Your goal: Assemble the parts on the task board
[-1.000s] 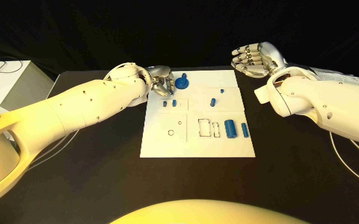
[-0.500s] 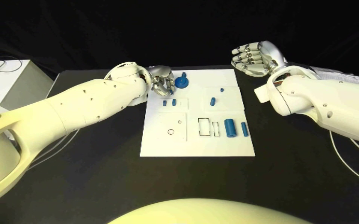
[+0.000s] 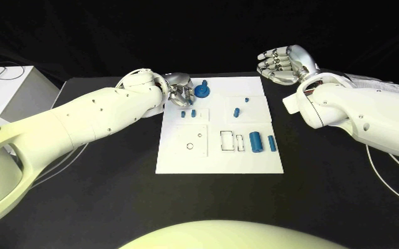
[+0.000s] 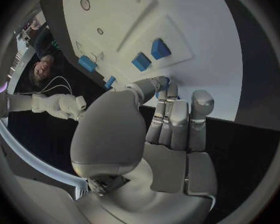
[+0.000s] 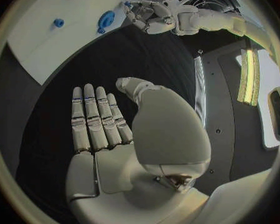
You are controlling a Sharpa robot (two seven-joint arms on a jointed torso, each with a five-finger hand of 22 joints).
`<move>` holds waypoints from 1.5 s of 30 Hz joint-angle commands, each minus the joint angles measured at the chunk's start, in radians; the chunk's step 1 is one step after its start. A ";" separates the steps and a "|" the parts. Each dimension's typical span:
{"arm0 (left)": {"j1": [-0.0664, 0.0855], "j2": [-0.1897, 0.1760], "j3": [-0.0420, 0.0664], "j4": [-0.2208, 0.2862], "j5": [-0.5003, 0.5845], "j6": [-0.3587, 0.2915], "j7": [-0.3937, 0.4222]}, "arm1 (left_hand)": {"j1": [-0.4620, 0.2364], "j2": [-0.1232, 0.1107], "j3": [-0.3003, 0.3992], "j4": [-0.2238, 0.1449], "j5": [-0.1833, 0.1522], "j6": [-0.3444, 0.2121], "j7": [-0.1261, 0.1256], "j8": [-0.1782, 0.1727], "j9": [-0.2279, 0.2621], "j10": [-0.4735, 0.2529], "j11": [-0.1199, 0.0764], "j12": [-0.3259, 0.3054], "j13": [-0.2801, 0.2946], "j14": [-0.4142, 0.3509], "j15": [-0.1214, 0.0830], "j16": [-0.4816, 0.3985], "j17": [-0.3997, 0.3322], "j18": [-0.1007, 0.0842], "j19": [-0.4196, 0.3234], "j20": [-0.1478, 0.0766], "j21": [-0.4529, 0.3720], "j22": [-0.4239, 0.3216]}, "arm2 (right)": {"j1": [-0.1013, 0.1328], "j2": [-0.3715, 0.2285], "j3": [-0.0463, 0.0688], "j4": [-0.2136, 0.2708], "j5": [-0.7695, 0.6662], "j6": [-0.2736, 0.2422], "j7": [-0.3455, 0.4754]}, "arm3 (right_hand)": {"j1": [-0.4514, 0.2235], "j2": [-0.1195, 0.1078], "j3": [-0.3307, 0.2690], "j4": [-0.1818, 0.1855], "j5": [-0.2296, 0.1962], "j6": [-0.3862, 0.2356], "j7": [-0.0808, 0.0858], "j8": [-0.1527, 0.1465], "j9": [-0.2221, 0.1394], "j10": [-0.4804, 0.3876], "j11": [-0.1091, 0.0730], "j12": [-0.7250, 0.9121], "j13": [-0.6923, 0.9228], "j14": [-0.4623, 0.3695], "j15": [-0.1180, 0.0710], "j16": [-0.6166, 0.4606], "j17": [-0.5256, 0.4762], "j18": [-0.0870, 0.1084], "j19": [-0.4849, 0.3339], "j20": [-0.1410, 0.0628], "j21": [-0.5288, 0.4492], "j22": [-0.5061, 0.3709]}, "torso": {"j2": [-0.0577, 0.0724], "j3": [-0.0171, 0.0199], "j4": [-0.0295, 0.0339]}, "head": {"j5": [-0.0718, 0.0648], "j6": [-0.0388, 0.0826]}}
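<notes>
The white task board [image 3: 220,157] lies in the middle of the table. My left hand [image 3: 177,90] hovers at its far left corner, beside a blue knob [image 3: 203,91] with a short stem. In the left wrist view the hand [image 4: 168,119] has its thumb tip close to its fingertips [image 4: 170,88], with a sliver of blue behind them; I cannot tell if anything is held. Two small blue pieces [image 3: 188,113] sit just nearer, also seen as blocks [image 4: 150,55]. My right hand [image 3: 282,64] is raised past the far right corner, its fingers [image 5: 93,117] spread and empty.
More blue parts stand on the board: a small piece [image 3: 237,112], a tiny one [image 3: 247,100], a thick cylinder [image 3: 256,143] and a thinner one [image 3: 271,142]. Outlined slots [image 3: 227,140] mark the board. A white box [image 3: 15,90] sits at the table's left edge.
</notes>
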 commanded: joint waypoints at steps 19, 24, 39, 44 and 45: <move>-0.002 -0.001 -0.018 0.001 -0.026 -0.012 0.004 | -0.031 -0.017 -0.038 0.008 -0.001 -0.026 0.005 -0.030 -0.005 -0.025 0.005 -0.017 0.013 -0.029 0.007 -0.009 -0.040 -0.007 -0.043 0.008 -0.047 -0.041 | 0.000 -0.003 0.000 -0.001 -0.003 0.024 0.005 | -0.015 -0.004 -0.002 -0.002 0.002 0.005 0.045 -0.001 -0.002 0.004 0.007 -0.007 -0.001 0.000 0.003 -0.008 -0.005 0.005 0.001 0.003 -0.002 -0.006 | 0.000 0.0002 -0.0003 | -0.006 -0.001; -0.002 -0.002 -0.019 0.001 -0.029 -0.013 0.003 | -0.032 -0.017 -0.038 0.009 -0.001 -0.026 0.005 -0.031 -0.005 -0.026 0.005 -0.017 0.013 -0.030 0.007 -0.009 -0.040 -0.007 -0.045 0.008 -0.048 -0.042 | 0.000 -0.003 0.000 -0.001 -0.003 0.024 0.005 | -0.015 -0.004 -0.002 -0.002 0.002 0.005 0.045 -0.001 -0.002 0.004 0.007 -0.007 -0.001 0.000 0.003 -0.008 -0.005 0.005 0.001 0.003 -0.002 -0.006 | -0.001 0.0004 -0.0015 | -0.005 0.000; -0.002 -0.005 -0.019 0.001 -0.030 -0.019 -0.007 | -0.034 -0.025 -0.038 0.011 0.001 -0.100 -0.003 -0.077 -0.020 -0.049 0.008 -0.014 0.027 -0.043 0.010 -0.005 -0.055 -0.005 -0.050 0.013 -0.065 -0.056 | 0.000 -0.002 0.000 -0.002 -0.003 0.017 0.009 | -0.015 -0.005 -0.003 -0.003 0.003 0.003 0.045 -0.002 -0.003 0.003 0.007 -0.008 -0.001 -0.001 0.003 -0.010 -0.007 0.005 0.000 0.003 -0.002 -0.009 | 0.000 -0.0002 -0.0008 | -0.008 0.001; -0.003 -0.007 -0.019 -0.001 -0.029 -0.020 -0.012 | -0.037 -0.027 -0.039 0.013 0.001 -0.123 -0.006 -0.089 -0.024 -0.053 0.009 -0.011 0.031 -0.042 0.011 -0.002 -0.055 -0.005 -0.047 0.014 -0.065 -0.056 | -0.001 -0.002 0.000 -0.003 -0.003 0.013 0.010 | -0.014 -0.005 -0.003 -0.004 0.003 0.003 0.045 -0.002 -0.004 0.002 0.007 -0.008 -0.001 -0.001 0.003 -0.010 -0.007 0.005 0.000 0.003 -0.002 -0.010 | 0.000 -0.0002 0.0002 | -0.008 0.001; -0.003 -0.007 -0.019 -0.001 -0.028 -0.021 -0.013 | -0.037 -0.028 -0.039 0.013 0.001 -0.128 -0.009 -0.091 -0.024 -0.054 0.010 -0.011 0.032 -0.043 0.012 -0.002 -0.055 -0.005 -0.046 0.014 -0.065 -0.056 | -0.001 -0.002 0.000 -0.003 -0.004 0.013 0.010 | -0.013 -0.006 -0.003 -0.004 0.003 0.002 0.045 -0.003 -0.004 0.002 0.007 -0.009 -0.001 -0.001 0.004 -0.010 -0.008 0.005 -0.001 0.003 -0.002 -0.010 | -0.001 -0.0005 0.0002 | -0.008 0.001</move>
